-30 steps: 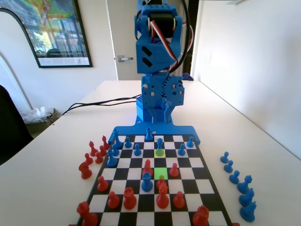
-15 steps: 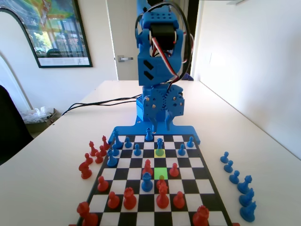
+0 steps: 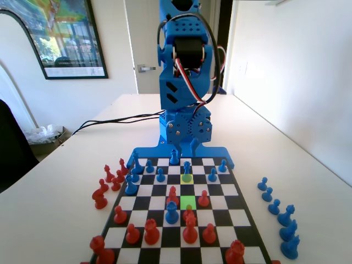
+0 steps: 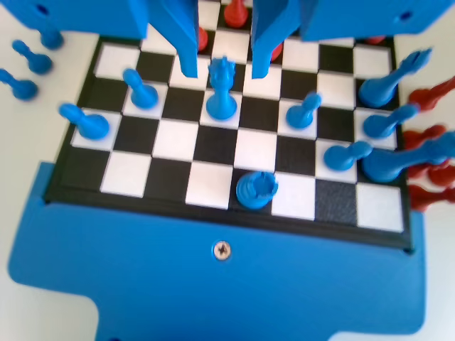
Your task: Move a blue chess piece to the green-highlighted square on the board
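Note:
The board (image 3: 231,217) lies in front of the blue arm. In the fixed view, a slim blue chess piece (image 3: 187,168) stands on the yellow-lit square in the second row from the arm. The green-highlighted square (image 3: 188,202) lies bare two squares nearer the camera, with red pieces close around it. My gripper (image 3: 186,146) hangs low over the board's far edge, just behind that piece. In the wrist view my gripper (image 4: 222,71) is open. The blue piece (image 4: 222,96) stands upright just below the gap between the jaws, untouched.
Blue pawns (image 4: 139,87) (image 4: 304,110) flank the piece, and a blue rook (image 4: 256,190) stands in the back row. Red pieces (image 3: 190,231) crowd the near rows. Captured blue pieces (image 3: 278,212) line the table to the right and red ones (image 3: 107,184) to the left.
The arm has folded downward and the gripper has dropped lower toward the board's far rows. No piece has moved.

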